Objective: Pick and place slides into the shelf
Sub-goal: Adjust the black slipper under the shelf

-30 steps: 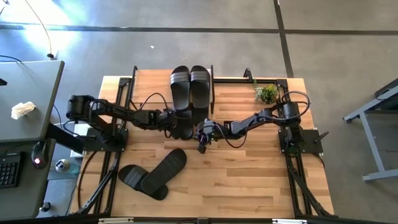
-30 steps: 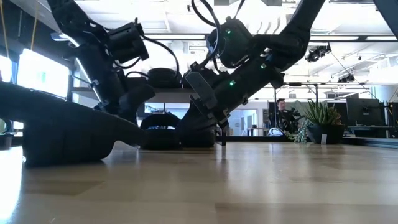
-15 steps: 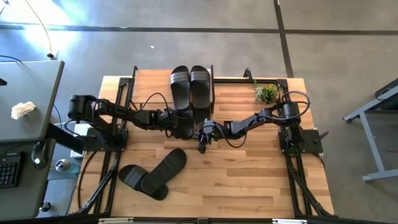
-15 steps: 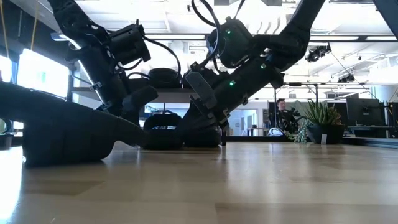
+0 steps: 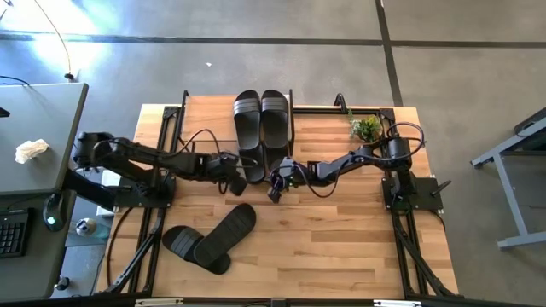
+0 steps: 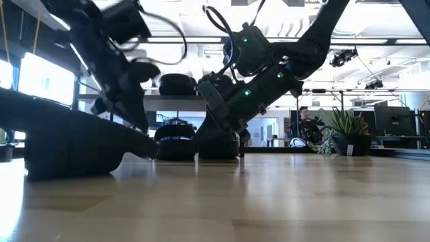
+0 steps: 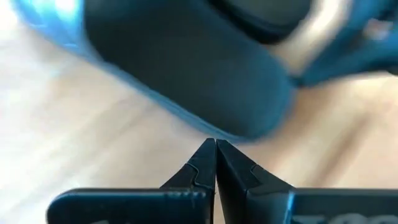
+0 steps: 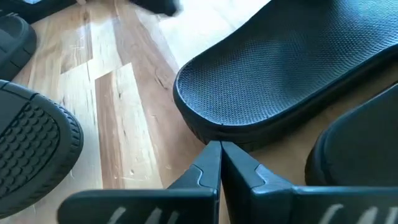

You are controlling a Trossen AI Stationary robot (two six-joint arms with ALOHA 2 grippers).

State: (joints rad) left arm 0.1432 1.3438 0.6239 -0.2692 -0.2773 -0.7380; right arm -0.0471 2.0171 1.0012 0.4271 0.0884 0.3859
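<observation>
Two black slides (image 5: 247,115) (image 5: 275,111) lie side by side on the shelf's wooden top (image 5: 209,115). Two more (image 5: 256,166) (image 6: 176,141) sit on the table at the shelf's near edge, heels toward me. A further two (image 5: 223,232) (image 5: 183,241) lie at the near left, one resting across the other. My left gripper (image 5: 237,181) (image 7: 216,144) is shut, raised just left of the slide heels. My right gripper (image 5: 275,191) (image 8: 219,145) is shut, low at the heel of a slide (image 8: 280,74) by the shelf. My left gripper's shut tips stand at the rounded end of a slide (image 7: 205,93); the blur keeps me from telling whether they touch it. My right gripper's shut fingertips meet the slide's heel rim (image 8: 208,132), slanting down from the table's right. The slide lies flat on the table, footbed up.
A small potted plant (image 5: 365,128) stands at the far right of the table. Black frame rails run along both sides. Bare wood lies at the near right. A desk with a keyboard (image 5: 13,234) is off the table's left.
My left gripper has risen a little, just left of the slide heels at the shelf, staying shut.
</observation>
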